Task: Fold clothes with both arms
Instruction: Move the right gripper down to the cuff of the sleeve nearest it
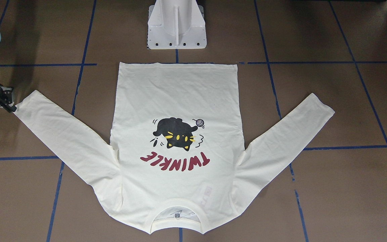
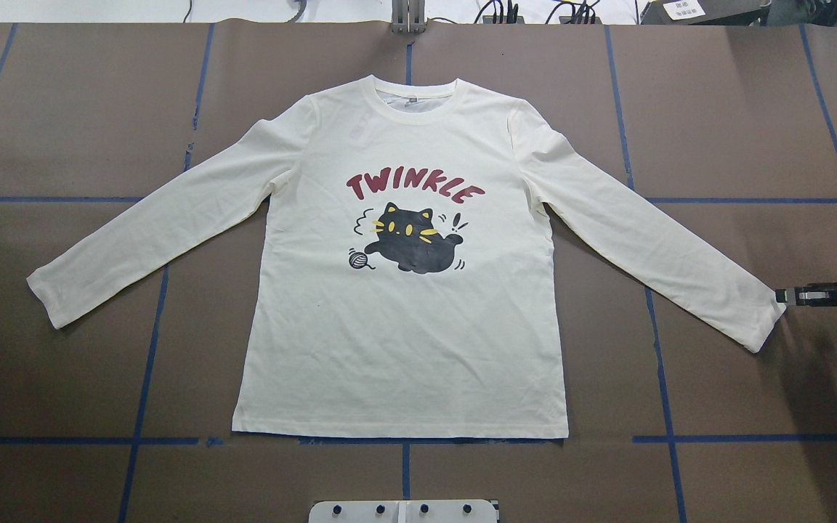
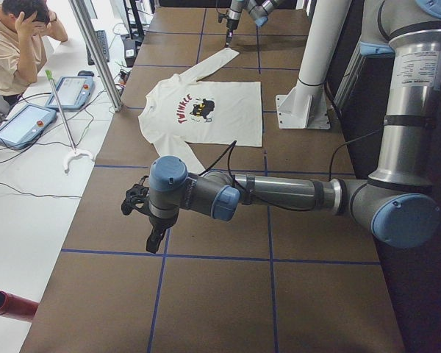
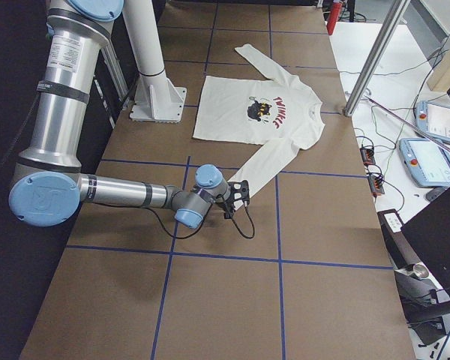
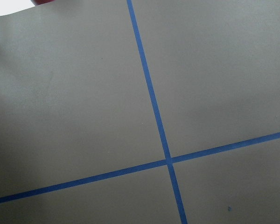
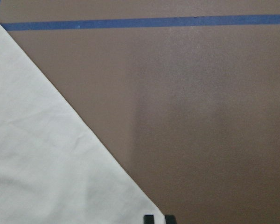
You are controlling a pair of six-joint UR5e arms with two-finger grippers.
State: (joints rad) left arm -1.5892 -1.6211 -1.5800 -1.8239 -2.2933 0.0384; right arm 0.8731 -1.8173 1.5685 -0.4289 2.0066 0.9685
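T-shirt [image 2: 404,341]: lies flat and print-up in the middle of the brown surface [image 2: 62,378], hem toward the white pedestal base [image 1: 176,33], sleeves angled out, probably so each can fold inward cleanly.

Left arm [image 3: 279,193]: hangs high over bare surface, well apart from the cloth. Right arm [image 4: 127,193]: reaches out low toward a sleeve end.

Left tool [image 3: 153,241]: points down; fingers spread wide. Right tool [image 2: 785,296]: fingers close together, tip touching the cuff [image 2: 763,319], likely the first fold's grasp point. Grip on the cloth unclear.
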